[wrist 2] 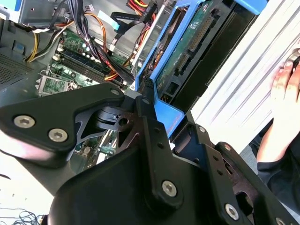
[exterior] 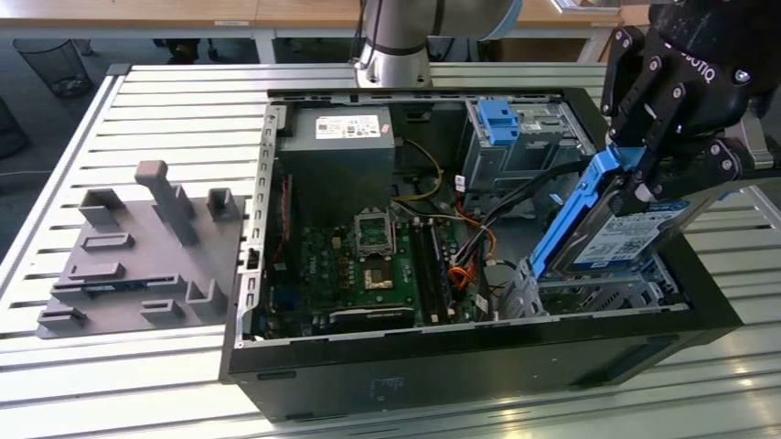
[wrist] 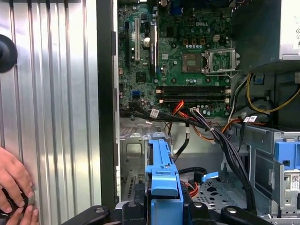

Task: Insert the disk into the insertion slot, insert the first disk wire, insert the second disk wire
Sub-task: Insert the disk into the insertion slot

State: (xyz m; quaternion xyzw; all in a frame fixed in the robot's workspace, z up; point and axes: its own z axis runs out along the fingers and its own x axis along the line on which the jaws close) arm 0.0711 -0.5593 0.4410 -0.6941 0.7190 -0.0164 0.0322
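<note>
My gripper is shut on the upper end of the disk, a silver drive with a white label in a bright blue carrier. The disk hangs steeply tilted over the right side of the open computer case. Its lower end is at the insertion slot, a low silver cage; I cannot tell whether they touch. In the first wrist view the blue carrier points toward the cage's perforated floor. The second wrist view has the disk's green circuit board beyond my black fingers. Loose black and orange wires lie beside the cage.
A taller grey bay with a blue latch stands behind the cage. The motherboard fills the case's middle. A grey fixture block sits on the slatted table at the exterior view's left. A person's hands rest on the table beside the case.
</note>
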